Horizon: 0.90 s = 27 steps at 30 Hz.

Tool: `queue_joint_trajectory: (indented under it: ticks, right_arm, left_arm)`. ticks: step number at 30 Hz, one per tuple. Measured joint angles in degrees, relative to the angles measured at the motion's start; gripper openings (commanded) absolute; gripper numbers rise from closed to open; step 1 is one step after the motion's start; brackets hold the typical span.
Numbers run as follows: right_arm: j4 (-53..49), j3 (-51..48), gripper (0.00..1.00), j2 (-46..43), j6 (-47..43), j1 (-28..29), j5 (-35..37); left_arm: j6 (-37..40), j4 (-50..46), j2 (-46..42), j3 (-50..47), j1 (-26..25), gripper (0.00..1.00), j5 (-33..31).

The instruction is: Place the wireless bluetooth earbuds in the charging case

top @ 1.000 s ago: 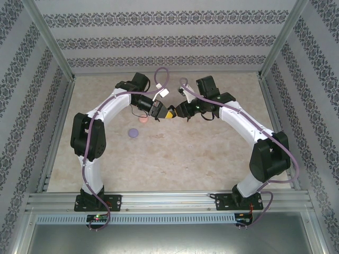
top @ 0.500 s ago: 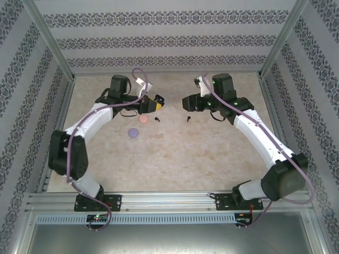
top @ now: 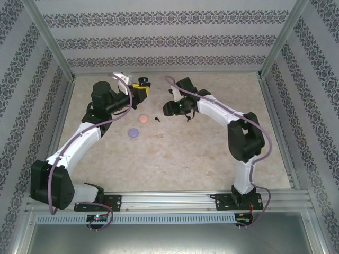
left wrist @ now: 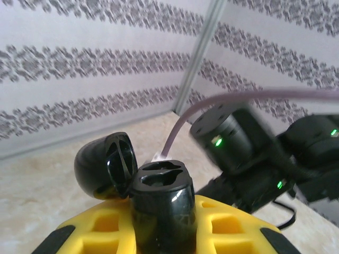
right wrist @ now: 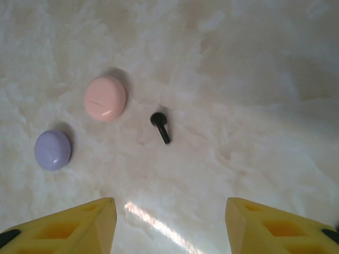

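My left gripper (left wrist: 161, 225) is shut on a glossy black charging case (left wrist: 161, 185), held upright between the yellow fingers (left wrist: 95, 233). Its lid (left wrist: 103, 164) hangs open to the left and both sockets look empty. From above, this gripper (top: 140, 88) is raised near the back wall with the case (top: 144, 80) at its tip. One black earbud (right wrist: 160, 127) lies on the table, stem pointing toward me; in the top view the earbud (top: 157, 118) is just left of my right gripper (top: 168, 109). The right gripper (right wrist: 169, 211) is open and holds nothing, hovering short of the bud.
A pink round disc (right wrist: 105, 98) and a pale purple round disc (right wrist: 53, 150) lie left of the earbud, the pink disc (top: 142, 118) closest to it and the purple disc (top: 133, 133) nearer the front. The right arm's wrist (left wrist: 233, 143) is well clear of the case, off to its right.
The left arm swung back and left, carrying the open case toward the rear wall. The right arm swept left to hover by the black earbud, its jaws now wider.
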Motion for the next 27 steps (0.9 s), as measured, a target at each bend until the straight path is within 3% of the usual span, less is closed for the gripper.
queue_joint_trajectory:
  ticks: [11,27]
  right_arm:
    - [-8.35,18.82,0.55,16.09,-4.11,5.73,7.3]
    - [-16.96,33.62,0.5,27.71,-9.27,9.16,16.79]
  left_arm:
    - [-3.56,5.22,-3.56,-1.44,0.15,0.0,-10.05]
    - [-4.66,5.6,-5.64,-2.73,1.88,0.0,-12.92]
